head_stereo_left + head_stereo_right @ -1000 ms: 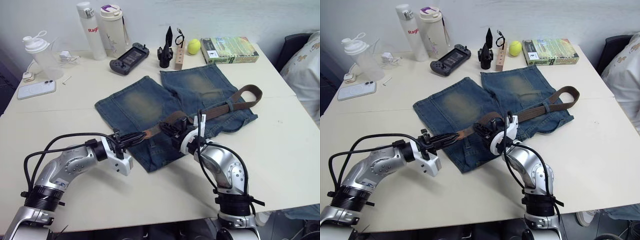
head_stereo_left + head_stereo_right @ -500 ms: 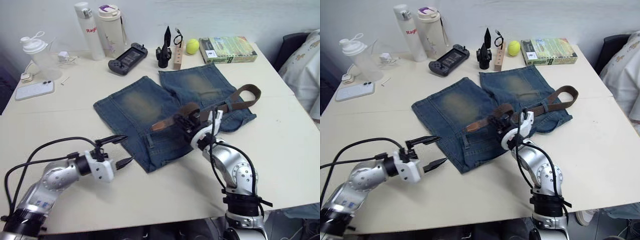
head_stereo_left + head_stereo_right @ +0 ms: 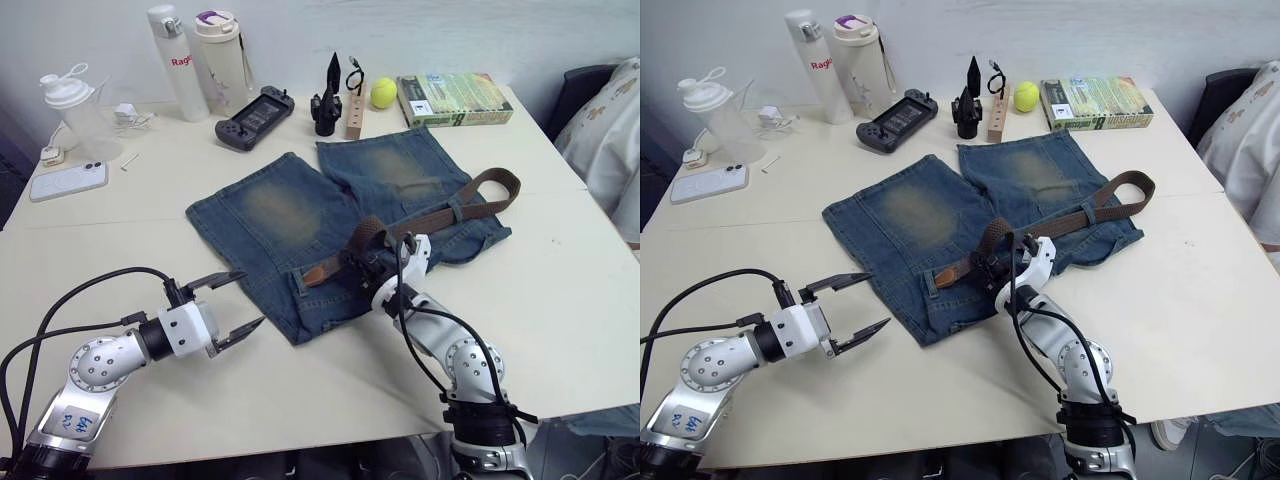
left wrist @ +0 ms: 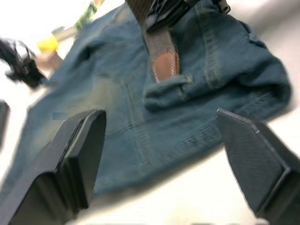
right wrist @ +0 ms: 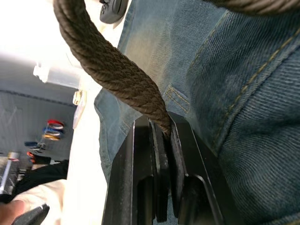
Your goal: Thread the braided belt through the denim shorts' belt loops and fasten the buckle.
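The denim shorts (image 3: 270, 215) lie flat on the table, waistband toward me. The braided belt (image 3: 440, 215) runs across the waistband from a curl at the right to its leather tip (image 4: 165, 65), which rests on the denim beside a belt loop (image 4: 166, 88). My right gripper (image 3: 362, 262) is shut on the braided belt near that end, and its fingers (image 5: 159, 145) clamp the weave. My left gripper (image 3: 252, 296) hangs open and holds nothing, over the table just left of the shorts' waistband corner. The buckle is hidden.
Along the table's far edge stand two bottles (image 3: 200, 60), a shaker cup (image 3: 75, 105), a phone (image 3: 68, 181), a game controller (image 3: 258, 115), a wooden block (image 3: 354, 112), a tennis ball (image 3: 382, 92) and a green box (image 3: 455, 97). Bare tabletop (image 3: 560, 290) lies right of the shorts.
My left gripper has let go of the belt's leather tip, opened wide and drawn back to the left. The tip now lies on the shorts. My right gripper keeps its hold.
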{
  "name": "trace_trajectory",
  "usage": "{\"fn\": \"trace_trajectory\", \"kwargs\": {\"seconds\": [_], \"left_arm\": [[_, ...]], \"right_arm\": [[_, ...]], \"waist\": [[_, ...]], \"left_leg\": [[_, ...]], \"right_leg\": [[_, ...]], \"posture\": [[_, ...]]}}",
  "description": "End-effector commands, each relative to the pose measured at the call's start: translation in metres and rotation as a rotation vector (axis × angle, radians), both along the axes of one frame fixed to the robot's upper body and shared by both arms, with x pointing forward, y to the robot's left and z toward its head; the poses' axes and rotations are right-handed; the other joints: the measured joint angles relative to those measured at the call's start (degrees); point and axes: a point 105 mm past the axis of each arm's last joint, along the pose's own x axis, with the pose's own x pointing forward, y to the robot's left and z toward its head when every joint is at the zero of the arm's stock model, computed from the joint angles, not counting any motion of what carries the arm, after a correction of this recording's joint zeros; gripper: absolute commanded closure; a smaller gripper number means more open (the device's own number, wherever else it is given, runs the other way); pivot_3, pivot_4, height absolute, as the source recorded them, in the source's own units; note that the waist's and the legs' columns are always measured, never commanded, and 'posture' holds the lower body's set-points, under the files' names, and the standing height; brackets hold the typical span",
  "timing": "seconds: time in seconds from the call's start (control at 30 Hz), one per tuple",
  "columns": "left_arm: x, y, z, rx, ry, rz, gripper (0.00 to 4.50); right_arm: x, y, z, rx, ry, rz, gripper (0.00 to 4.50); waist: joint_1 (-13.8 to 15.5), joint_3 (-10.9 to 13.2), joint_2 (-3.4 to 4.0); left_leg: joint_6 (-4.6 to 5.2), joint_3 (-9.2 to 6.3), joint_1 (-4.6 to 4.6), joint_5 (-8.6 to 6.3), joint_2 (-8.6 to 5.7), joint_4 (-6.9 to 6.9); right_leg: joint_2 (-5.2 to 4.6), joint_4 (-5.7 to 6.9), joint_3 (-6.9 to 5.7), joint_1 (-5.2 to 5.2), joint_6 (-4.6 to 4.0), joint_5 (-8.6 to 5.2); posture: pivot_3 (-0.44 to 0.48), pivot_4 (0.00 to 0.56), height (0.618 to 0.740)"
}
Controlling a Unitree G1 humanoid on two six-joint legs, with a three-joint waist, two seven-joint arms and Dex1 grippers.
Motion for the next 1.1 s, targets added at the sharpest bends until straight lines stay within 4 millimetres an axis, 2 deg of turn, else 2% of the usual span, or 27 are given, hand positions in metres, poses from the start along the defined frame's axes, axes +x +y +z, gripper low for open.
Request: {"fn": "trace_trajectory", "kwargs": {"seconds": [0.03, 0.17, 0.37, 0.6, 0.7, 0.87, 1.1], "left_arm": [[-0.002, 0.001, 0.012, -0.010, -0.035, 0.001, 0.42], [0.001, 0.001, 0.011, -0.010, -0.036, 0.007, 0.42], [0.004, 0.001, 0.009, 0.009, -0.049, 0.007, 0.42], [0.014, -0.001, -0.001, 0.272, -0.280, -0.021, 0.42], [0.019, -0.007, -0.001, 0.322, -0.378, -0.043, 0.42], [0.021, -0.013, -0.008, 0.343, -0.439, -0.069, 0.42], [0.023, -0.003, -0.032, 0.430, -0.427, -0.060, 0.42]], "right_arm": [[-0.004, 0.011, 0.007, 0.006, -0.036, 0.046, 4.50], [-0.007, 0.035, 0.004, 0.000, -0.021, 0.148, 4.50], [-0.007, 0.056, -0.011, -0.039, 0.034, 0.261, 4.50], [-0.010, 0.073, -0.025, -0.056, 0.100, 0.378, 4.50], [-0.008, 0.077, -0.030, -0.013, 0.146, 0.387, 4.50], [-0.006, 0.082, -0.032, 0.010, 0.167, 0.426, 4.50], [-0.004, 0.084, -0.023, 0.022, 0.141, 0.417, 4.50]], "waist": [[0.06, 0.00, 0.00], [-0.05, 0.00, 0.00], [-0.18, -0.02, -0.02], [-0.39, -0.24, -0.18], [-0.54, -0.28, -0.24], [-1.62, -0.38, -0.32], [-1.73, -0.39, -0.32]], "left_leg": [[0.00, 0.01, 0.00, 0.00, -0.01, 0.00], [0.00, 0.02, 0.00, 0.00, -0.02, 0.00], [-0.03, 0.03, 0.04, -0.01, 0.02, -0.03], [-0.09, 0.22, 0.24, 0.00, 0.09, -0.12], [-0.12, 0.29, 0.29, -0.03, 0.16, -0.16], [-0.22, 0.42, 0.50, -0.09, 0.29, -0.25], [-0.41, 0.65, 0.89, -0.33, 0.62, -0.27]], "right_leg": [[0.02, 0.00, 0.00, 0.00, 0.00, 0.00], [0.03, 0.00, 0.05, 0.00, 0.00, 0.00], [0.07, 0.01, 0.06, -0.02, -0.02, -0.01], [0.08, 0.04, -0.02, 0.00, -0.04, -0.02], [0.05, 0.04, -0.11, -0.01, -0.04, -0.02], [0.02, 0.12, -0.25, 0.03, -0.04, -0.01], [-0.05, 0.47, -0.42, 0.05, -0.05, -0.01]], "posture": [[0.000, 0.150, 0.723], [0.000, 0.150, 0.723], [0.000, 0.150, 0.723], [0.000, 0.150, 0.723], [0.000, 0.150, 0.723], [0.000, 0.150, 0.723], [0.000, 0.150, 0.723]]}}
